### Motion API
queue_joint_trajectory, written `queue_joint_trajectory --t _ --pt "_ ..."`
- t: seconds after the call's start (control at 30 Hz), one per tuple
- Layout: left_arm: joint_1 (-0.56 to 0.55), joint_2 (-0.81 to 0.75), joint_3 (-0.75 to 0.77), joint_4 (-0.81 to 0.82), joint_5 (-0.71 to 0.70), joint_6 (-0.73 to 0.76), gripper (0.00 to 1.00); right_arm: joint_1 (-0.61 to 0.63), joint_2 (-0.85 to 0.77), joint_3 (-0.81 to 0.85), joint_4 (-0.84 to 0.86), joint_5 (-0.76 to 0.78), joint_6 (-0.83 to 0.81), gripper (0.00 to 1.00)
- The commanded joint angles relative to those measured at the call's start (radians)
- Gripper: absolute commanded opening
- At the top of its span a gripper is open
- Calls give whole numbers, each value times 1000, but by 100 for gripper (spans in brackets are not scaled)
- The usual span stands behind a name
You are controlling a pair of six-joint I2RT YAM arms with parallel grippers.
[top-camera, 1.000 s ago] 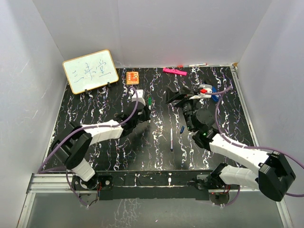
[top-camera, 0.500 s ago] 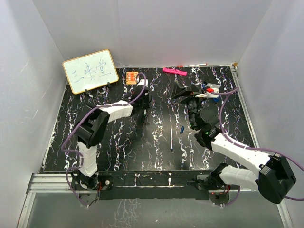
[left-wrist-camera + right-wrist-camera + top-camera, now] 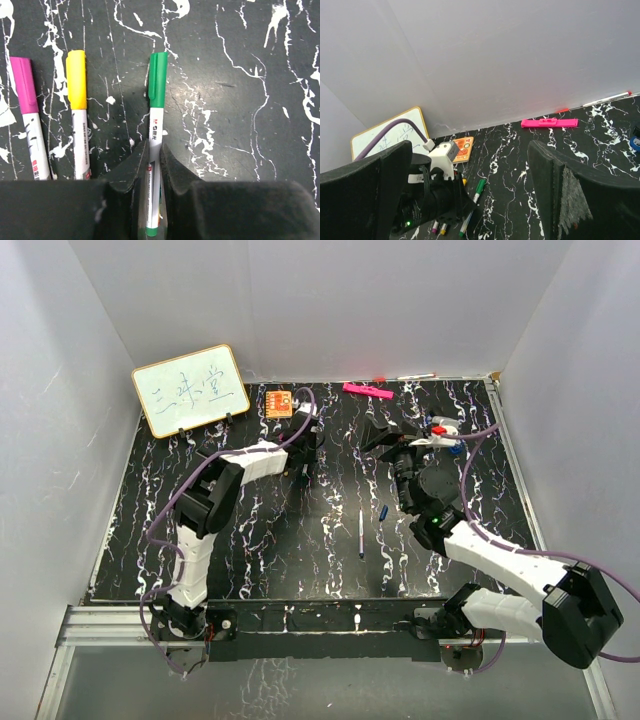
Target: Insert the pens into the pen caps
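At the far middle of the table: the left gripper (image 3: 154,157) hung low, its two black fingers (image 3: 131,172) clamped together on the white barrel of the green pen (image 3: 155,125).
Green pen: its green cap (image 3: 157,80) was on, at the end pointing away from the wrist camera, and a green stub showed at the other end, between the fingers. Whether the pen rested on the table (image 3: 225,75) could not be told.
Beside the green pen: a yellow-capped pen (image 3: 76,82) and a purple-capped pen (image 3: 22,87) lay parallel on the black, white-veined surface, the yellow one nearer the green, none of the three touching.
Right gripper (image 3: 469,150): it was raised over the table to the right of the left arm, its fingers spread wide apart with nothing between them.
Table centre: a lone pen (image 3: 361,533), thin and white, lay on the surface, with a dark blue cap (image 3: 384,512) near it on the right, apart from it.
By the right wrist: a small red piece (image 3: 437,429) sat on the white mount, too small to tell more.
Back edge: a flat pink strip (image 3: 367,391) and an orange card (image 3: 279,403) lay on the table, and a whiteboard (image 3: 190,390) stood in the far left corner.
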Motion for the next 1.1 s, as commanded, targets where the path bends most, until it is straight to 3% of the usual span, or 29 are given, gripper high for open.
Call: queue_joint_trajectory --t 0.0,0.2,0.57,0.9,1.07 --pt "13 32 61 -53 -22 14 15 -8 11 1 -8 -17 7 98" --pt "14 36 96 -79 -48 28 27 -18 37 12 -50 -5 19 98" --pt "13 -108 45 -64 -72 51 31 -91 44 6 -141 -10 137 98" --pt "-89 -294 -87 -68 -173 105 34 -201 62 26 -267 -74 219 76" --pt "-172 -314 -100 -189 -20 63 36 -204 110 71 -444 -7 244 74"
